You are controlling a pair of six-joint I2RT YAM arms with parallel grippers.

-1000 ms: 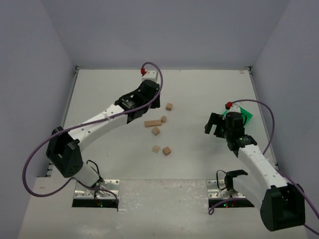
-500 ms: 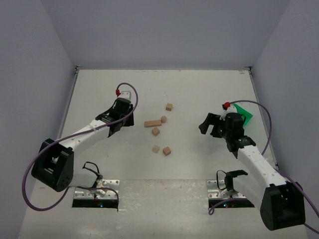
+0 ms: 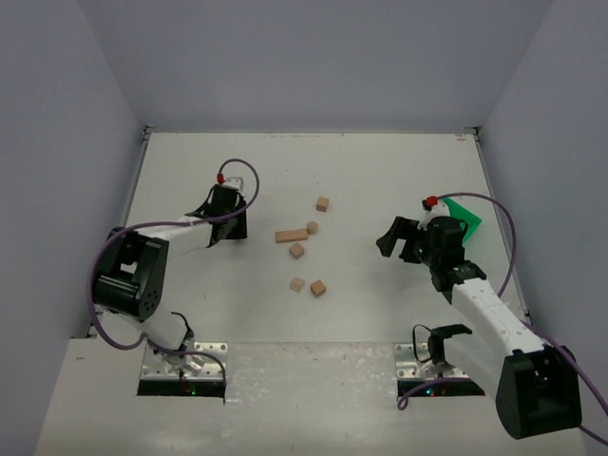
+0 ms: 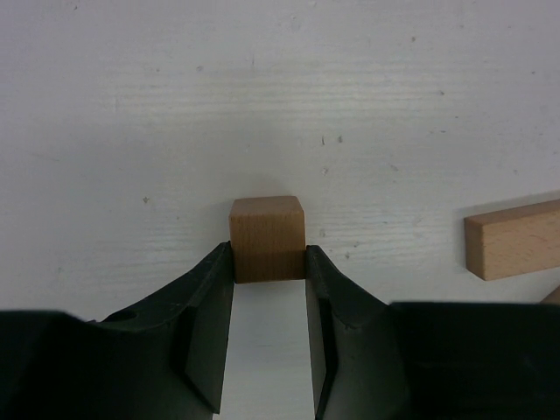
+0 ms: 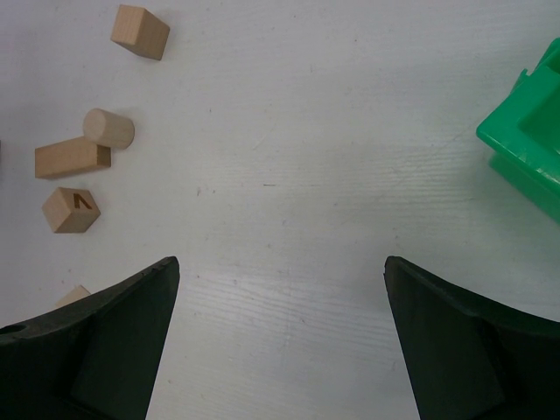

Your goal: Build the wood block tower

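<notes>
Left of the one bar (image 3: 292,235), left gripper (image 4: 269,262) pinches one cube (image 4: 267,229); right gripper (image 5: 280,271) gapes wide, empty. Loose: four cubes (image 3: 323,203), one cylinder (image 3: 312,227); one green bin (image 5: 525,131).

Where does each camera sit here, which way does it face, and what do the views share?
Top external: above and behind the bases, looking down on the table; left arm and right arm show whole.
Left wrist: on the left arm, looking at the table past the left gripper, shut on a cube.
Right wrist: on the right arm, looking down through the open right gripper at blocks and the bin.
Shared: the bar shows in all three.
</notes>
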